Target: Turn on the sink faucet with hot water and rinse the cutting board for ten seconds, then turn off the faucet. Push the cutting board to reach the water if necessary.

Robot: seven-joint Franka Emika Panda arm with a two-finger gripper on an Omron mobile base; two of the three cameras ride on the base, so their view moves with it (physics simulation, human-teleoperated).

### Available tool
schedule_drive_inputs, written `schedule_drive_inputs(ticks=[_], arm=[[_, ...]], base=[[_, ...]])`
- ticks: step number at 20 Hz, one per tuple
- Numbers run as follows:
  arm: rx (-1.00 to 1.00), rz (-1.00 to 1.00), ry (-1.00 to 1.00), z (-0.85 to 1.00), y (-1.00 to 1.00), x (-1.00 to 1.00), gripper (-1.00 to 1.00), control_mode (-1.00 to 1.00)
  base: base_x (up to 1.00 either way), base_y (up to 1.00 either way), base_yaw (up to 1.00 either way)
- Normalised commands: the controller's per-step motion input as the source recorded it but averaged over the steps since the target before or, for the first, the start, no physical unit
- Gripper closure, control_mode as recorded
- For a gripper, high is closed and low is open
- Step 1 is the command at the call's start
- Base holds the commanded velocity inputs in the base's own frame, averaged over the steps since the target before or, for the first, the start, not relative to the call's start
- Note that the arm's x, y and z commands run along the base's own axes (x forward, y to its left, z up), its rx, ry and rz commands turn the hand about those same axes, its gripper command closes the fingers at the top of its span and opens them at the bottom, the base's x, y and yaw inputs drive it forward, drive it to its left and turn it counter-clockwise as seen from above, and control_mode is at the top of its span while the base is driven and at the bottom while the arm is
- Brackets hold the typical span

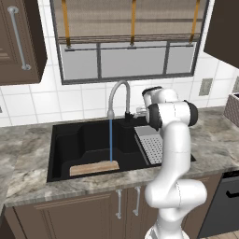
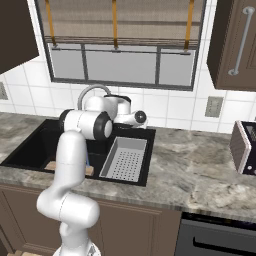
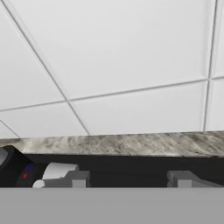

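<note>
Water (image 1: 111, 140) runs from the sink faucet (image 1: 117, 95) onto the cutting board (image 1: 93, 168), lying at 6 o'clock in the sink (image 1: 65, 149). My pincer (image 3: 127, 180), open and holding nothing, sits beside the lever. Risk: an accidental nudge cuts flow early.

The faucet (image 1: 118, 95) arches over the back of the sink (image 1: 65, 144), and the water (image 1: 111, 140) falls straight through the middle of the basin onto the board (image 1: 93, 168), which lies along the front wall. Left of the stream the basin floor is bare behind the board, open from above. A drainer (image 2: 125, 160) fills the right end (the arm's own elbow hangs over it)
</note>
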Motion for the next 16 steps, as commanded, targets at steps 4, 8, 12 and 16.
schedule_drive_inputs(ticks=[4,8,12,16], arm=[[-0.01,0.0,0.0,-0.07,0.52,0.0,-1.0,-1.0],[-0.01,0.0,0.0,-0.09,0.52,0.0,-1.0,-1.0],[-0.02,0.0,0.0,-0.07,0.56,0.0,-1.0,-1.0],[-0.02,0.0,0.0,-0.07,0.55,0.0,-1.0,-1.0]], base=[[0.0,0.0,0.0],[0.0,0.0,0.0],[0.0,0.0,0.0],[0.0,0.0,0.0]])
